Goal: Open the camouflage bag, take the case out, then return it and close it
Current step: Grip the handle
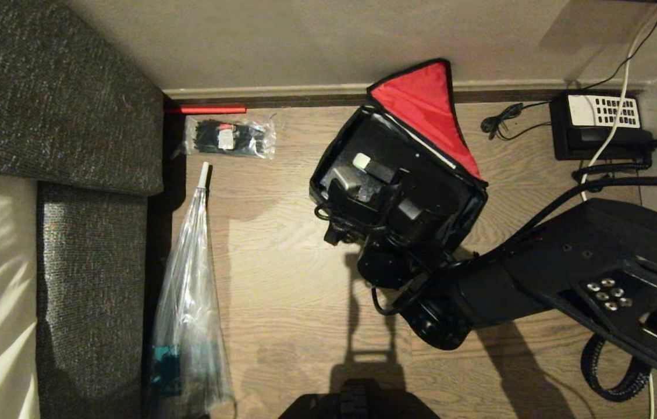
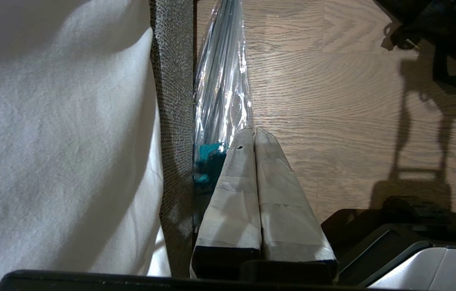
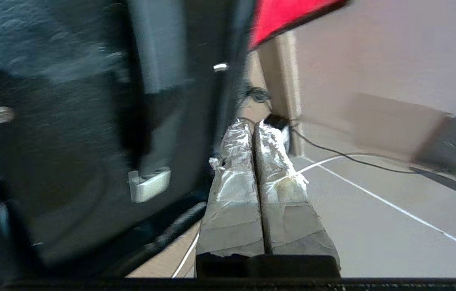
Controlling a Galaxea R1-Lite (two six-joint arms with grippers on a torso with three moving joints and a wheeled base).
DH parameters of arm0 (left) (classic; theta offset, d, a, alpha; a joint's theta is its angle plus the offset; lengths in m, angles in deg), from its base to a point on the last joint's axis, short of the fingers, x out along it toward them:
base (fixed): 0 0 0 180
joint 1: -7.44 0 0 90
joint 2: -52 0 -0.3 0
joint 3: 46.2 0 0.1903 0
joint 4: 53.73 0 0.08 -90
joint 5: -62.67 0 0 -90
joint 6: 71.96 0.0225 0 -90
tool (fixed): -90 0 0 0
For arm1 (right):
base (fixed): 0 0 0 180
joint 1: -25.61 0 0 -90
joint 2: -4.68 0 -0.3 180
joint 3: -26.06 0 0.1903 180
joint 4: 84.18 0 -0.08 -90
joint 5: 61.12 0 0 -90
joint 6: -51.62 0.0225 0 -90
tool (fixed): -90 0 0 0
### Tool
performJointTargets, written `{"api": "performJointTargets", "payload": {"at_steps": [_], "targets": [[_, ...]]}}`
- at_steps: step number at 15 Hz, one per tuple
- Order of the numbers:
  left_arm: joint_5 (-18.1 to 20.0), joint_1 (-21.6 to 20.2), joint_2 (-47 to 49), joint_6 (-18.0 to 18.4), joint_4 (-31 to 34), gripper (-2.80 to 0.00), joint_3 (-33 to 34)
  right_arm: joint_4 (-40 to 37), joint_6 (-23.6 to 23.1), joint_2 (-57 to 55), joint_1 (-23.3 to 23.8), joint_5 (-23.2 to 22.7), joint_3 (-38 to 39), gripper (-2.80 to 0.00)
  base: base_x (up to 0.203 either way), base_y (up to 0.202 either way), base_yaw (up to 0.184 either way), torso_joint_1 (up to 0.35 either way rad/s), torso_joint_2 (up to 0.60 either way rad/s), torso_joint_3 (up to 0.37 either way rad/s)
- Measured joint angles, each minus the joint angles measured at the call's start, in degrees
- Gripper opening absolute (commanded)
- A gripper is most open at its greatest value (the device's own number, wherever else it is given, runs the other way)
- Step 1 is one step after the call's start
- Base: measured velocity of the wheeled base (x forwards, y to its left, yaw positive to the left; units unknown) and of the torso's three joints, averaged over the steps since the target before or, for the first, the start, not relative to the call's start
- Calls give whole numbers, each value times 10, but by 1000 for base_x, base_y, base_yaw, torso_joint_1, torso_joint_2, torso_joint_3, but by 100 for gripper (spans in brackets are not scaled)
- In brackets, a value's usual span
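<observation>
My jaws are sitting clenched on both arms and holding nothing: my right gripper (image 3: 254,125) is hanging just beside the camouflage bag (image 1: 450,215), my left gripper (image 2: 254,131) is idling low by the sofa (image 1: 54,116). I am looking down on a wood-plank floor (image 1: 281,279) running to a beige wall with a skirting board. One bag is lying open near the wall-side edge of the floor, its red lid lining (image 1: 424,107) standing up and dark contents showing inside; I cannot tell the case apart there. Also resting on the floor are one desk phone (image 1: 602,125) in the corner, one packet of black cable ties (image 1: 229,138) and one long clear plastic umbrella (image 1: 188,314) along the sofa's edge.
</observation>
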State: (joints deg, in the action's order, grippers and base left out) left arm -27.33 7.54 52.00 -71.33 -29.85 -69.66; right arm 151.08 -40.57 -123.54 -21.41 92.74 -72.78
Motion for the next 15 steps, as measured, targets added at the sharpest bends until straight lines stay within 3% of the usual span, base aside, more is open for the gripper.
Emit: {"api": "performJointTargets", "payload": {"at_steps": [1,10,15], "targets": [[0,0,0,0,0,-280,0,0,2,-6,-2,1,-1,0,0,0,0,0,0,0],[0,0,0,0,0,-280,0,0,46,-66,-1,15,-33,0,0,0,0,0,0,0],[0,0,0,0,0,-280,0,1,46,-84,33,17,-53,0,0,0,0,0,0,0]]}}
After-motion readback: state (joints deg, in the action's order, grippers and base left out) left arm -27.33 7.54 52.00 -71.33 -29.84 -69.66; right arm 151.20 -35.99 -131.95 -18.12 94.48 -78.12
